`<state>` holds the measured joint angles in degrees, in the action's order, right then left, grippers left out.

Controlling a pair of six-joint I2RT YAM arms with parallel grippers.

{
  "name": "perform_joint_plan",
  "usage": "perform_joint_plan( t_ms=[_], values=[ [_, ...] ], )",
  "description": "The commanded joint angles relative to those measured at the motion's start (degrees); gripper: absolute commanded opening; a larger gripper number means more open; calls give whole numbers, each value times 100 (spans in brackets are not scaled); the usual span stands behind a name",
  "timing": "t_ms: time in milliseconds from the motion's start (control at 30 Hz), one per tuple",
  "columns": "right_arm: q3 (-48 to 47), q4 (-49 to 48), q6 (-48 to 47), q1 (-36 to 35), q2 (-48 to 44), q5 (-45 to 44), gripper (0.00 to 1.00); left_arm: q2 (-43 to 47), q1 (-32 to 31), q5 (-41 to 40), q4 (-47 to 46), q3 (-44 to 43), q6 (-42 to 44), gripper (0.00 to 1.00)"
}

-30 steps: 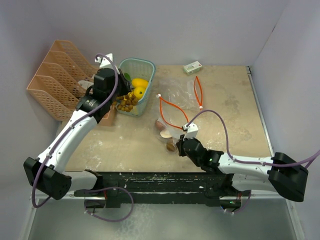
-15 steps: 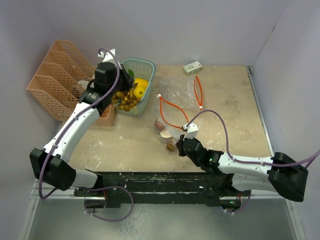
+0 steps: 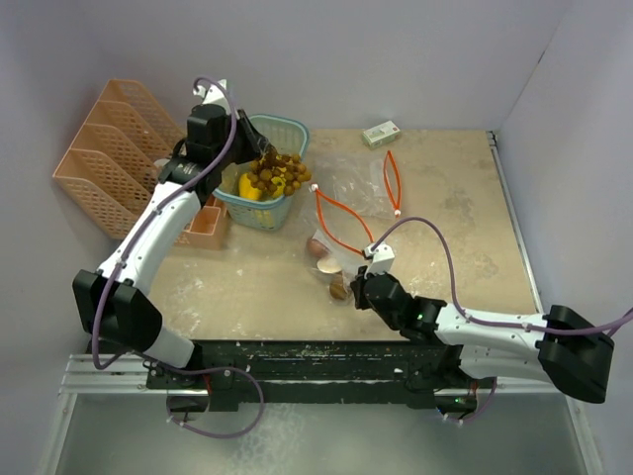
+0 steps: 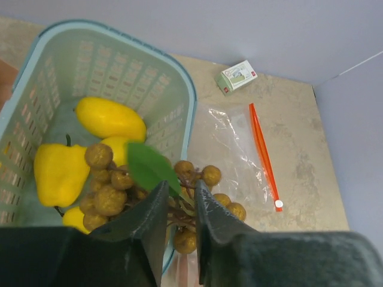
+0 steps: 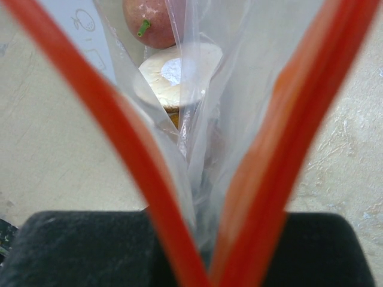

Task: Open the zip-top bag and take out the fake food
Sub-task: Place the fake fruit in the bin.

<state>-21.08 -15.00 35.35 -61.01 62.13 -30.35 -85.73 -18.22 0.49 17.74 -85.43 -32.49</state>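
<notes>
Seemingly, the narrowly parted jaws of our left gripper pinch the stem of the knobbly brown grape cluster over the slotted teal basket holding glossy yellow fruits; our right gripper clenches the crinkly clear zip-top bag.

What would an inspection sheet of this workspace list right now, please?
Surface: table, beige, stained.
Job's things: zip-top bag open, orange zip strips spread; red piece and beige piece seen through its plastic; yellow fruits in the teal basket; grape cluster over the basket.
Clutter: small white-green box at the far edge; orange file rack at left.
Grippers: left gripper, jaws narrowly apart around the grape stem, grip uncertain; right gripper shut on the bag's zip strip.
Cables: purple cable looping along each arm.
Surroundings: plain grey walls.
</notes>
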Motion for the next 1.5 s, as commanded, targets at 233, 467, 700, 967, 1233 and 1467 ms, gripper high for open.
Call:
perform_joint_plan(
  t_ms=[233, 467, 700, 967, 1233, 1467],
  values=[
    [-60, 93, -2, 28, -193, -7, 0, 795, 99, 78, -605, 831, -301, 57],
    [-88, -4, -17, 28, -43, 18, 0, 1342, 100, -51, -488, 1114, -443, 67],
    [-199, 10, -46, 28, -3, 55, 0, 1482, 96, 554, -712, 1358, -757, 69],
    [-204, 133, 16, 29, -293, 151, 0, 1103, 97, 1306, -1422, 1320, -506, 70],
    [-183, 450, 98, 28, -604, 44, 0, -417, 301, 1248, -1296, 1090, -629, 71],
    [57, 674, 216, 24, -1144, -17, 0, -1050, 809, 2021, -1722, 1165, -1049, 69]
  ],
)
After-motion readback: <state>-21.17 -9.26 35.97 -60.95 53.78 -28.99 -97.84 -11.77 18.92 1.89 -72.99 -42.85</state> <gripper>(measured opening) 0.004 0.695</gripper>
